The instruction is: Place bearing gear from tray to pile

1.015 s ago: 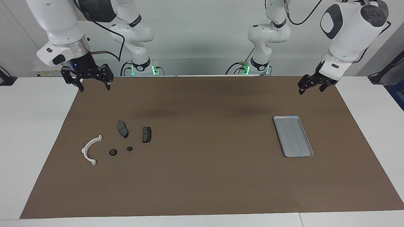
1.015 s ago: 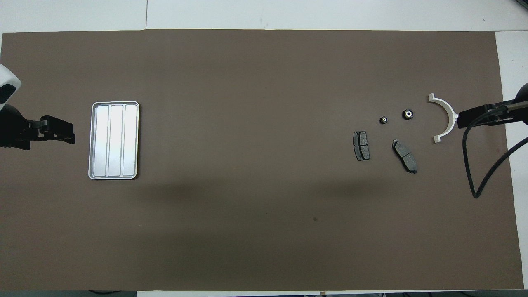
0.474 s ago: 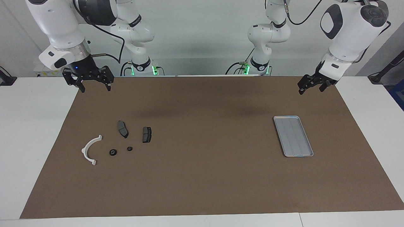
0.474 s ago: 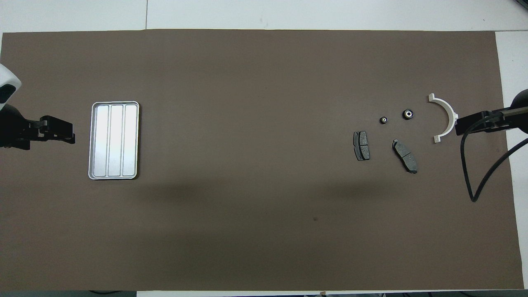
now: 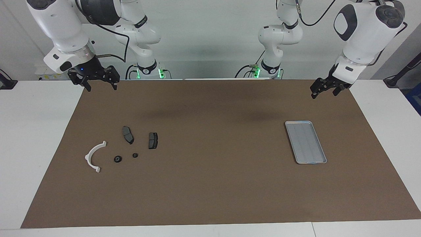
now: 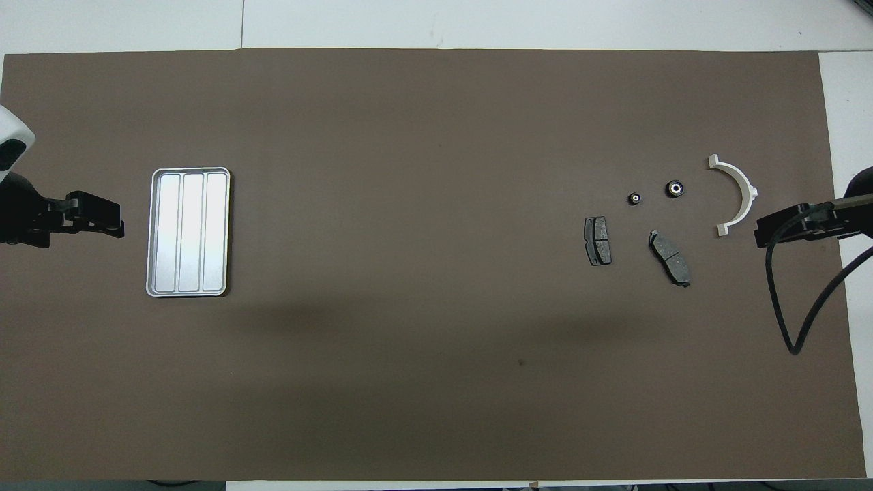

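Observation:
The silver tray (image 5: 306, 141) lies empty toward the left arm's end of the mat; it also shows in the overhead view (image 6: 187, 232). The pile lies toward the right arm's end: a white half-ring bracket (image 5: 88, 156), two dark brake pads (image 5: 128, 134) (image 5: 153, 140), and two small black bearing gears (image 5: 117, 159) (image 5: 135, 155) beside them. My right gripper (image 5: 101, 86) is open and empty, raised over the mat's end near the bracket. My left gripper (image 5: 324, 92) is open and empty, raised over the mat at the robots' side of the tray.
A brown mat (image 5: 210, 184) covers the table, with white tabletop (image 5: 29, 138) around it. The right arm's black cable (image 6: 784, 300) hangs over the mat's end beside the bracket (image 6: 749, 191).
My right gripper has moved a little toward the robots. The left arm and all the parts have not moved.

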Robot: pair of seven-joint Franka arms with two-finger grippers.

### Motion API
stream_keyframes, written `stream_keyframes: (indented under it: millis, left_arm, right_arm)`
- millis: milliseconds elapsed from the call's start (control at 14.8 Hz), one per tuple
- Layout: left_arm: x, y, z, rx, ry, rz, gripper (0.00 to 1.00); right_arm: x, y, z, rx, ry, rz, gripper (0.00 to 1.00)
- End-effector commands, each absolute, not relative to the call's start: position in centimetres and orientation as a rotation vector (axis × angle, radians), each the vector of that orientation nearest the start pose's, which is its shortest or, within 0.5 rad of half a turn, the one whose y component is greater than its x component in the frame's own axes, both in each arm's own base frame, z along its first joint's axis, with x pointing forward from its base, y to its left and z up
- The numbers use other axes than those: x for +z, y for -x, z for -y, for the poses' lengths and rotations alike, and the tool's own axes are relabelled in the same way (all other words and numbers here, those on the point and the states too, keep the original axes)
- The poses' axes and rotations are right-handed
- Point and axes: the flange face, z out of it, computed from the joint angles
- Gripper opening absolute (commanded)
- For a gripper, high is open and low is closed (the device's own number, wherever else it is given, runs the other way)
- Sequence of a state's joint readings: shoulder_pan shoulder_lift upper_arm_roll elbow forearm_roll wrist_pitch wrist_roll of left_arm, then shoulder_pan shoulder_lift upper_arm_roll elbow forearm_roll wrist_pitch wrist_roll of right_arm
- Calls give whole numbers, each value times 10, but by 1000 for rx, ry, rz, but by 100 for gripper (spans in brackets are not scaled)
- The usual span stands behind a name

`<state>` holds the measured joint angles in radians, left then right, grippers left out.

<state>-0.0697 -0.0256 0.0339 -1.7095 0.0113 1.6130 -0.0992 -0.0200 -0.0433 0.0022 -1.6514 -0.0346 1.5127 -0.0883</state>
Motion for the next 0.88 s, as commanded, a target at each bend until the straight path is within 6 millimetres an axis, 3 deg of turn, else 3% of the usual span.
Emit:
stream_keyframes:
  millis: [0, 812]
  left_arm:
    - [580, -540, 16, 107, 3107, 95, 100]
    - [580, -540, 16, 107, 3107, 95, 100]
  right_arm:
    - [608, -526, 15, 160, 3145, 96, 100]
    - [608, -525, 18, 163, 3145, 84, 100]
